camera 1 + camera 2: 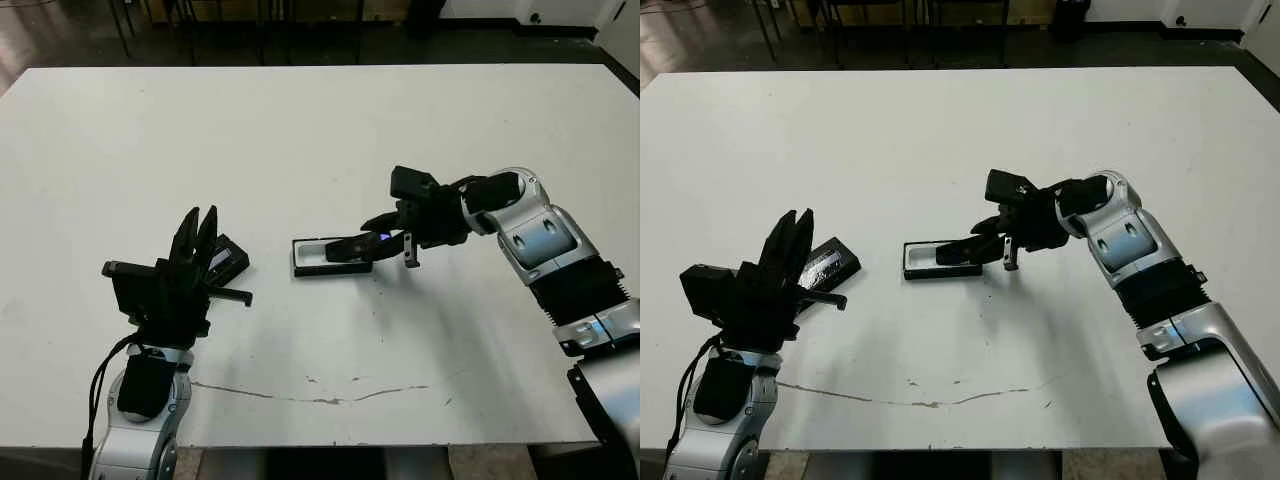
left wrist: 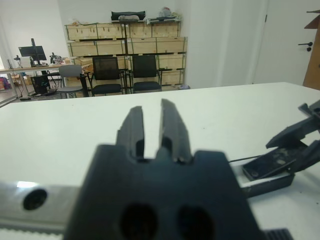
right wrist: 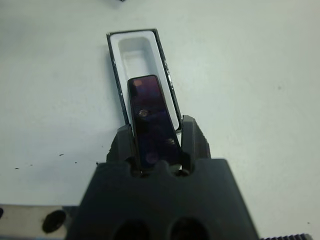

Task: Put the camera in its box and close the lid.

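The box (image 1: 312,256), a shallow black tray with white lining (image 3: 136,52), lies at the table's middle. My right gripper (image 1: 366,243) is shut on the camera (image 3: 151,120), a black bar with a glossy purple face. The camera is tilted, with its free end over the right part of the box. The lid (image 1: 830,263) lies flat to the left of the box, right beside my left gripper (image 1: 197,222). That gripper points upward with nothing between its fingers (image 2: 172,127), which stand close together. The left wrist view shows the box (image 2: 267,184) and the right gripper over it.
A thin dark crack line (image 1: 320,395) runs across the white table (image 1: 330,140) near its front edge. Beyond the table stand chairs (image 2: 125,72) and shelves of boxes (image 2: 125,42).
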